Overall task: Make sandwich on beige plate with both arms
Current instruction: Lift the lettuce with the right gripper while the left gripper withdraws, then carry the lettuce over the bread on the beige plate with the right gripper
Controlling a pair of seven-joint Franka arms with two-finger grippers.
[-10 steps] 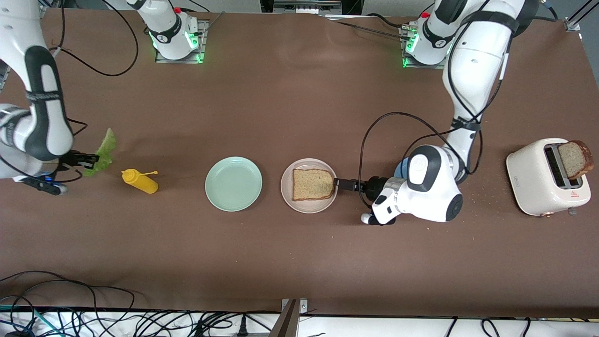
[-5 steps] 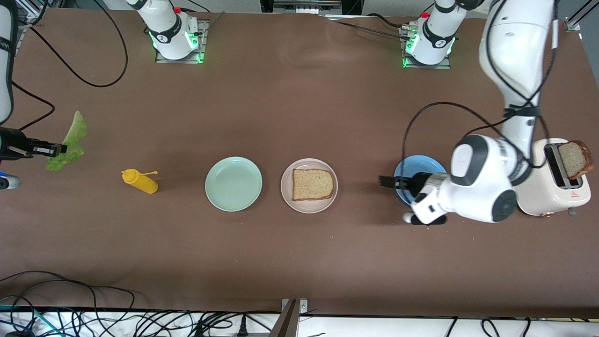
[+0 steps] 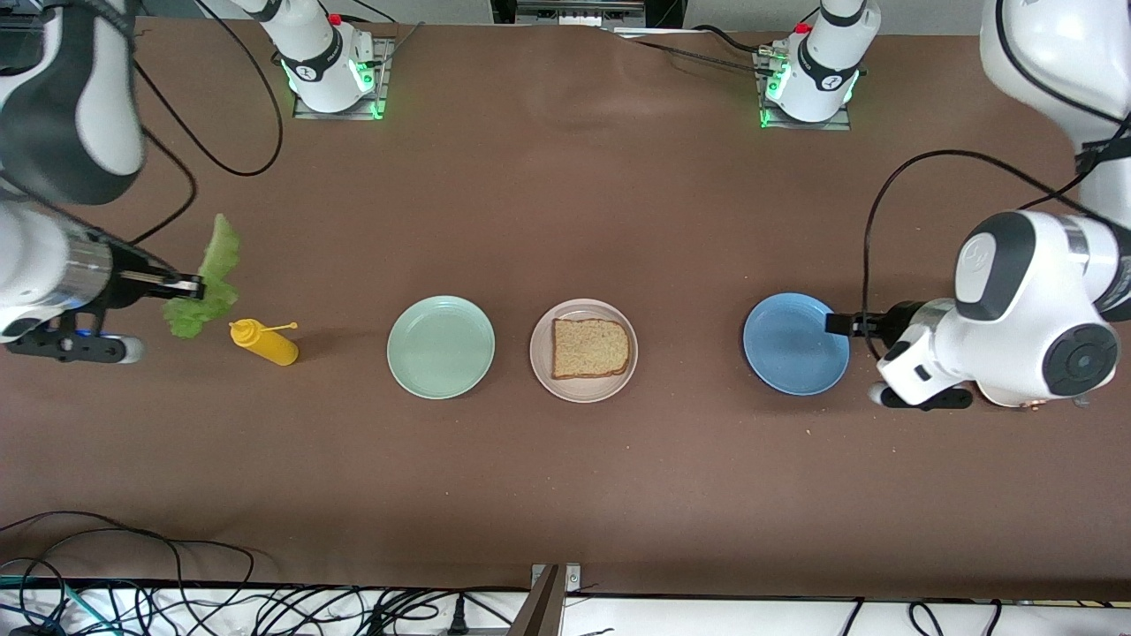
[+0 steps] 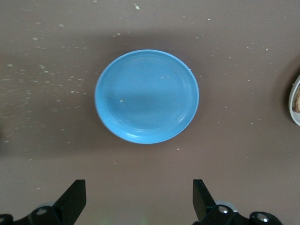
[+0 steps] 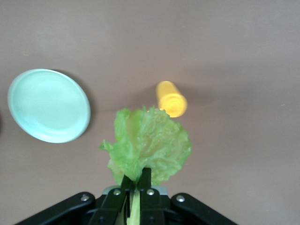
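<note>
Sitting at mid-frame, the round beige plate (image 3: 583, 350) is holding one speckled bread slice (image 3: 590, 348). The mint-green plate (image 3: 441, 346) and glossy blue plate (image 3: 795, 344) are lying bare. The right gripper (image 3: 193, 287) is pinching a ruffled lettuce leaf (image 3: 209, 283) over the table beside the yellow squeeze bottle (image 3: 264, 342); the left gripper (image 3: 838, 324) is hanging wide apart over the blue plate's edge.

The front view looks steeply down from high across the table (image 3: 565, 495) toward the arm bases, taking in the whole row of plates around the beige plate (image 3: 583, 350). The left wrist view looks straight down, closer, onto the blue plate (image 4: 146, 96), with the beige plate's rim (image 4: 295, 101) at its edge. The right wrist view looks down past a lettuce leaf (image 5: 147, 145) at the yellow bottle (image 5: 171, 99) and green plate (image 5: 48, 105), both shared with the front view.
</note>
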